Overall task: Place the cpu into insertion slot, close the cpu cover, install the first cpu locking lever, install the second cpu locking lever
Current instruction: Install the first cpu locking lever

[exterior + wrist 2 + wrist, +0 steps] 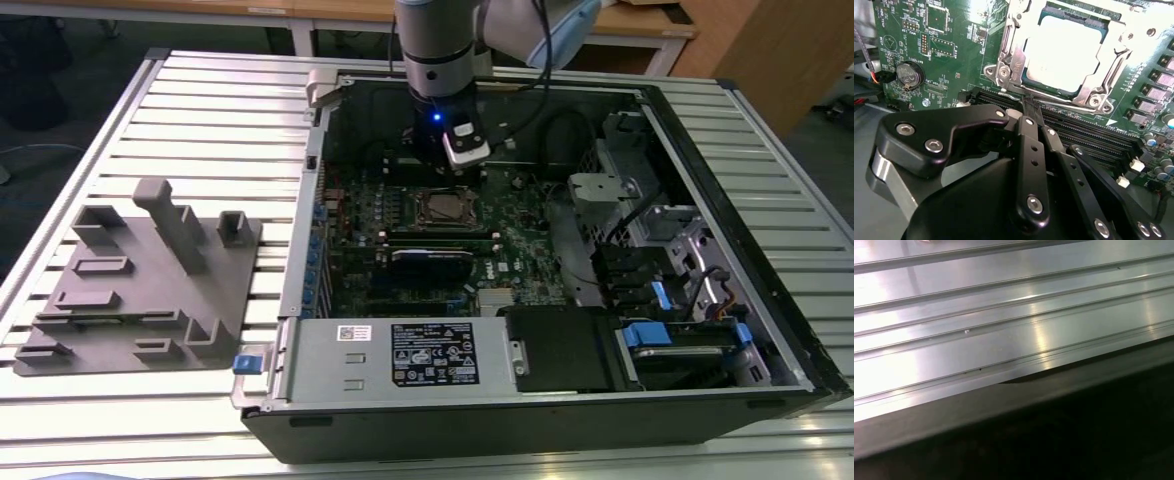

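In the second wrist view the cpu [1066,50] lies flat in the insertion slot [1095,101], its pale grey top showing through the window of the cpu cover [1010,52], which is down over it. My gripper [1029,102] is shut, its black fingers [1031,150] pressed together. Their tip rests at the socket's near edge, by a thin metal lever rod [1013,93] running along that side. In the exterior view the gripper [458,165] hangs inside the open computer case, just behind the insertion slot [445,208].
Long black memory slots [1089,135] run beside the socket, and a coin battery [908,75] sits on the green board. A grey fixture block [140,280] stands on the ribbed metal table [200,110] at the exterior view's left. Power supply [400,355] and drive bays [667,270] crowd the case.
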`<state>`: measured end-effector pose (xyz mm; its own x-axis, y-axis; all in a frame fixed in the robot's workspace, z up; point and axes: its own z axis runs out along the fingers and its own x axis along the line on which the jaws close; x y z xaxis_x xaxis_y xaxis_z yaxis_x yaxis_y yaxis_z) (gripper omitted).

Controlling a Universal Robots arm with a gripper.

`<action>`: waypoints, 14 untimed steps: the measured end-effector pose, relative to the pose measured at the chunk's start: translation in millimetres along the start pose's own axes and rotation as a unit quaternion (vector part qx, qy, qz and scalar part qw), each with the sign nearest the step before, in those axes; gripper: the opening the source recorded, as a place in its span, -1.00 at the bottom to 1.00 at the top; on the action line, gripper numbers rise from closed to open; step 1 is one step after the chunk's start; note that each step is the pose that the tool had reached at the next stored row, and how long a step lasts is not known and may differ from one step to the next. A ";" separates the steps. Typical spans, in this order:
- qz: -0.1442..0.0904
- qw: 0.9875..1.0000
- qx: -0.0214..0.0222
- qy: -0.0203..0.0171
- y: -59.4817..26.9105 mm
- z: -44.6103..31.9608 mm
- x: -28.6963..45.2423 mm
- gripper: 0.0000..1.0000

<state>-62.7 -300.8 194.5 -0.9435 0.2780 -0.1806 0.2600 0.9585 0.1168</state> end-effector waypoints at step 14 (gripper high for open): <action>0.000 1.000 0.000 -0.002 0.1 0.4 0.5 -0.79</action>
<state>-63.0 -300.5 194.1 -0.9430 0.2777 -0.1836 0.2597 0.9587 0.1161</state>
